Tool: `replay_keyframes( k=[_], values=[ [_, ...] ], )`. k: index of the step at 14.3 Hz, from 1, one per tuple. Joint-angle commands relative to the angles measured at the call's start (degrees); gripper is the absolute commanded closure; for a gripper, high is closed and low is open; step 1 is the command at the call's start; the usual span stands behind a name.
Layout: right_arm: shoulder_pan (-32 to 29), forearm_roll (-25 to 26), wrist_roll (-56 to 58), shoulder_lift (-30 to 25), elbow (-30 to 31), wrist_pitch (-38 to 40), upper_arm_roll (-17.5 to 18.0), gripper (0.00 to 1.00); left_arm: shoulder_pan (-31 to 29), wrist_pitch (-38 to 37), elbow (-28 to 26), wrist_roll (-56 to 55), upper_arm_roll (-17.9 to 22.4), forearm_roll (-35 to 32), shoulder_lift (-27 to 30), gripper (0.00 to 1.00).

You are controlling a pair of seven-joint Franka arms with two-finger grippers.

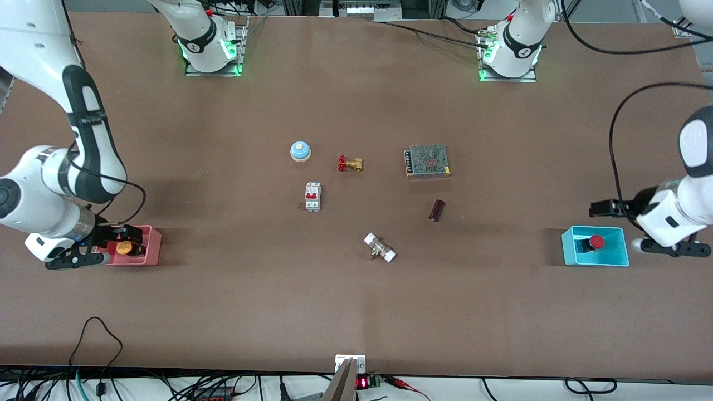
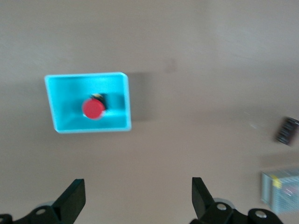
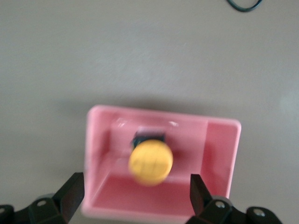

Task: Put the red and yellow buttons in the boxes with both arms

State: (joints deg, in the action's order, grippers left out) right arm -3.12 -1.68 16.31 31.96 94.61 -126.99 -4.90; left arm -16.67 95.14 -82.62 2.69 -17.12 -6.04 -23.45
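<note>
Task close to finished, judging by the layout. Yellow button (image 1: 123, 248) lying inside the pink box (image 1: 151, 252), low in the front view at the frame edge by the right arm's end. Red button (image 1: 596, 241) lying inside the cyan box (image 1: 613, 257), at about the same height in the frame, at the edge by the left arm's end. No button out on the bare table. Nothing visibly left but to draw both arms away.

Right gripper (image 1: 132, 239) poised over the pink box, jaws spread wide to either side of the yellow button (image 3: 150, 162) in the right wrist view and touching nothing. Left gripper (image 1: 613, 225) in the air well above the cyan box's rim, jaws likewise spread and empty. In the left wrist view, the cyan box (image 2: 86, 77) sits clear of the black fingers (image 2: 72, 198).

Red button (image 2: 93, 108) apparently tipped over. In the front view, the black body shows beside the cap on the side toward the frame's middle. Long axis therefore roughly level across the frame, cap pointing toward the left arm's end.

Yellow button showing its round cap almost full-face to the right wrist camera, with a sliver of black body at one edge against the pink box (image 3: 219, 154). Probably cap-up with a slight lean. Exact tilt cannot be told.
</note>
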Motion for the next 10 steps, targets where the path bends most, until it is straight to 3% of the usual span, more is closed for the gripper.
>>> replay_keyframes(
  k=[1,3,7,8,10],
  values=[
    [1.5,0.5,-4.3,-9.3,1.7,10.2,0.6,0.0,-0.3,-6.2,1.6,-4.4,-5.9,-0.6,3.6,0.0],
    [3.3,0.5,-9.2,-15.1,1.6,16.9,0.6,0.0,-0.4,-7.9,2.2,-5.3,-8.7,-0.6,5.8,0.0],
    [3.8,-0.4,-12.8,-24.7,0.5,27.0,0.6,0.0,-0.5,-8.7,1.9,-0.3,-8.0,1.3,9.3,0.0],
    [3.8,-0.8,-12.8,-26.5,0.5,28.5,0.6,0.0,2.7,-8.1,0.9,1.2,-5.1,1.7,11.4,0.0],
    [3.8,-0.8,-13.3,-28.4,0.6,29.6,1.3,0.0,13.2,-7.4,-0.8,1.5,7.3,1.8,15.4,0.0]
  ],
)
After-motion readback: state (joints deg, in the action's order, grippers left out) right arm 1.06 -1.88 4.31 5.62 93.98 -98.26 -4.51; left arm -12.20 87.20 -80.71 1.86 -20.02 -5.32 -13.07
